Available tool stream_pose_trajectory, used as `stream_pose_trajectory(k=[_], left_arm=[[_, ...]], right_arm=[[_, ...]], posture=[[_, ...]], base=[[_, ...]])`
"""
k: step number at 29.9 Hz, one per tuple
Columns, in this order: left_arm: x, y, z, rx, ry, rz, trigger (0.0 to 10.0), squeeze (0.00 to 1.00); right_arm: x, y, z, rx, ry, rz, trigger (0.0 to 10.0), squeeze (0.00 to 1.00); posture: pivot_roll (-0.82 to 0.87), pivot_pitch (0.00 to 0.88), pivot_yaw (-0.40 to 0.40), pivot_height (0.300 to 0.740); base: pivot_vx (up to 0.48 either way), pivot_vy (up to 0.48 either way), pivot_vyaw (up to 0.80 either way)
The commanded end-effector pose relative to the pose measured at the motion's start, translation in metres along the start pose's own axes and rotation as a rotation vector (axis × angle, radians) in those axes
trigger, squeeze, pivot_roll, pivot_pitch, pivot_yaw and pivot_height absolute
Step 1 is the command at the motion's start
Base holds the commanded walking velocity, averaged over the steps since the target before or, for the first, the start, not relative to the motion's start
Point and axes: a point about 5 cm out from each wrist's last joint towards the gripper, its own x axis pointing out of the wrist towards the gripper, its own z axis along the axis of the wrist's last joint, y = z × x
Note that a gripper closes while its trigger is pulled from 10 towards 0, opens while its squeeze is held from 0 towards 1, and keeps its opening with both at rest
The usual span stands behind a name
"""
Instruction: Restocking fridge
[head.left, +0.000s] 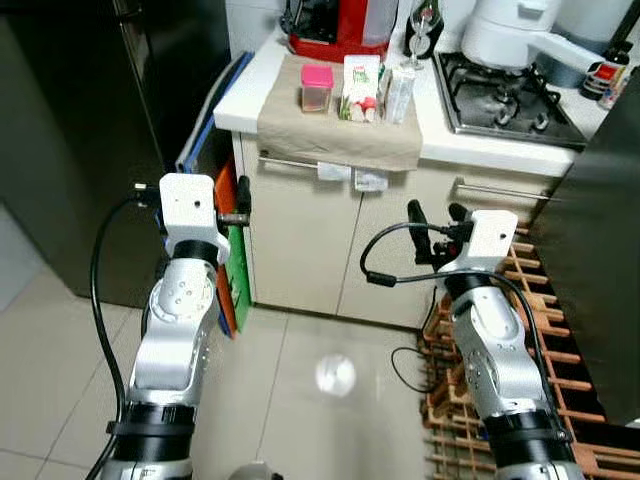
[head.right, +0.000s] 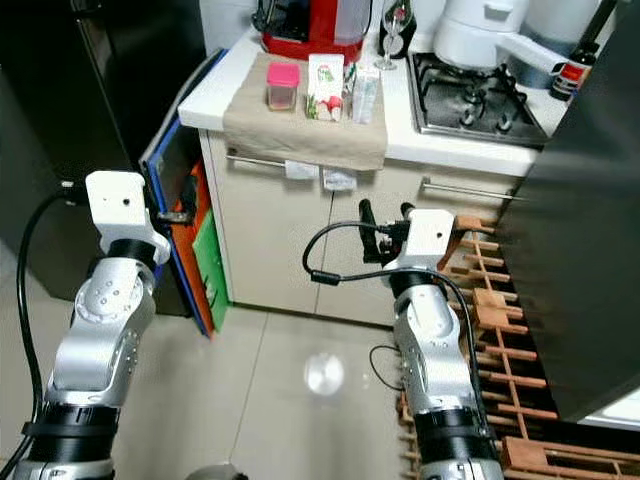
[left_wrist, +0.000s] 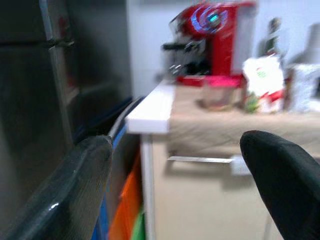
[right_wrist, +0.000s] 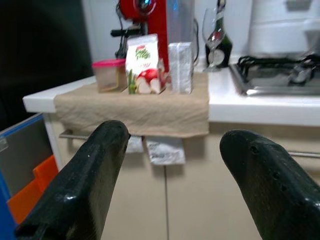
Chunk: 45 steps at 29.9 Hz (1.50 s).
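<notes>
Facing counter (head.left: 440, 120); both claws raised, spread.

Open floor (head.left: 300, 390) before the cabinet (head.left: 300, 250); wooden rack (head.left: 560, 330) crowds the right.

Your head views are evenly lit and mostly sharp. A round white glare spot sits on the glossy pale floor tiles (head.left: 335, 375), reflecting a light overhead. The tall dark fridge door (head.left: 90, 120) stays deep in shade with little detail. Your left wrist view is soft and smeared throughout; the red coffee machine (left_wrist: 220, 37) is blurred. Your right wrist view is clearer, though its near black fingers (right_wrist: 82, 185) are out of focus.
</notes>
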Motion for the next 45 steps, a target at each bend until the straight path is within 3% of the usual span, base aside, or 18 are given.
stream_pose_trajectory(k=[1,6,21,29,32,35,45], left_arm=[[0.005,-0.007,0.013,-0.011,-0.061,-0.04,10.0,0.0],[0.007,-0.01,0.017,-0.051,-0.097,-0.09,10.0,0.0],[0.007,-0.005,0.021,-0.075,-0.124,-0.072,10.0,0.0],[0.006,-0.003,0.035,-0.087,-0.193,-0.072,10.0,0.0],[0.007,-0.005,0.037,-0.084,-0.202,-0.084,10.0,0.0],[0.008,-0.005,0.039,-0.082,-0.205,-0.086,10.0,0.0],[0.011,-0.008,0.045,-0.061,-0.219,-0.093,10.0,0.0]], right_arm=[[0.003,-0.003,0.01,-0.023,-0.048,-0.007,10.0,0.0],[0.005,0.0,0.013,-0.052,-0.072,-0.001,10.0,0.0],[0.011,0.011,0.013,-0.069,-0.073,0.042,10.0,0.0],[0.017,0.018,0.038,-0.111,-0.177,0.051,10.0,0.0],[0.023,0.013,0.052,-0.106,-0.212,0.002,10.0,0.0],[0.027,0.011,0.053,-0.138,-0.198,-0.021,10.0,0.0],[0.031,0.0,0.062,-0.091,-0.198,-0.114,10.0,0.0]], posture=[[-0.05,0.0,-0.011,0.74],[-0.04,0.0,-0.017,0.74],[-0.03,0.0,-0.02,0.74],[-0.03,0.0,-0.022,0.74],[-0.03,0.0,-0.021,0.74],[-0.02,0.0,-0.02,0.74],[-0.02,0.0,-0.023,0.74]], base=[[0.48,0.0,0.0],[0.48,0.0,0.0],[0.48,0.0,0.0],[0.48,0.0,0.0],[0.48,0.0,0.0],[0.48,0.0,0.0],[0.324,0.0,0.0]])
